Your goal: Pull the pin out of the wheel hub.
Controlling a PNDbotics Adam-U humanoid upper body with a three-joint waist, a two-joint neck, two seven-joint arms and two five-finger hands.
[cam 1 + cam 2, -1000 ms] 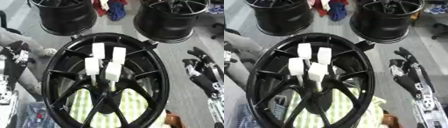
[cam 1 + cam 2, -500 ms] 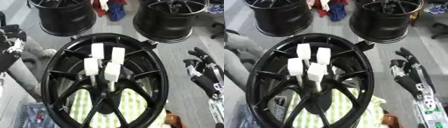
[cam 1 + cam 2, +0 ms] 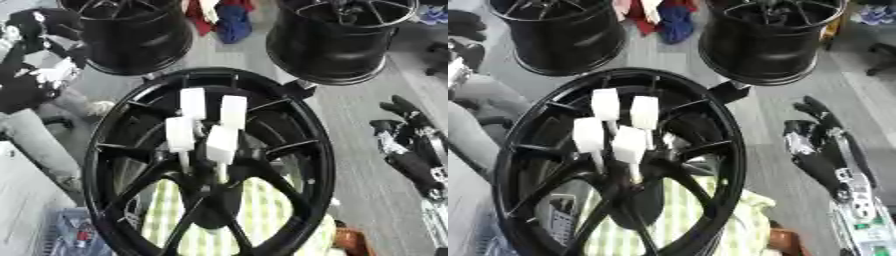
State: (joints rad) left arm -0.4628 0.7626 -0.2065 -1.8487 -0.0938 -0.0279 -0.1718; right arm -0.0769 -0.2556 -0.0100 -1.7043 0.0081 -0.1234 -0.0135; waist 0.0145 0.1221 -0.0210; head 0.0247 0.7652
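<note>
While my head camera looks down, a large black wheel hub fills the middle of the view, its spokes meeting at a dark centre. Four white pins with blocky white heads stand up from that centre, close together in two pairs, all still seated in the hub. Nothing of mine touches them.

My right hand is off to the right of the hub, well apart from the pins, over grey floor. Its fingers are straight and relaxed, spread slightly, pointing away from me, and it holds nothing. The hub's rim lies to the left of this hand, with a clear gap between them.

My left hand shows in the upper left corner, black with pale parts, above and left of the hub's rim. It is too blurred for me to tell whether its fingers are apart or together. The pins lie to the right of it and nearer to me.

Under the hub's near half is a green and white checked cloth. Beyond my hands, two more black wheel rims lie flat on the floor, with red and blue cloth between them.
</note>
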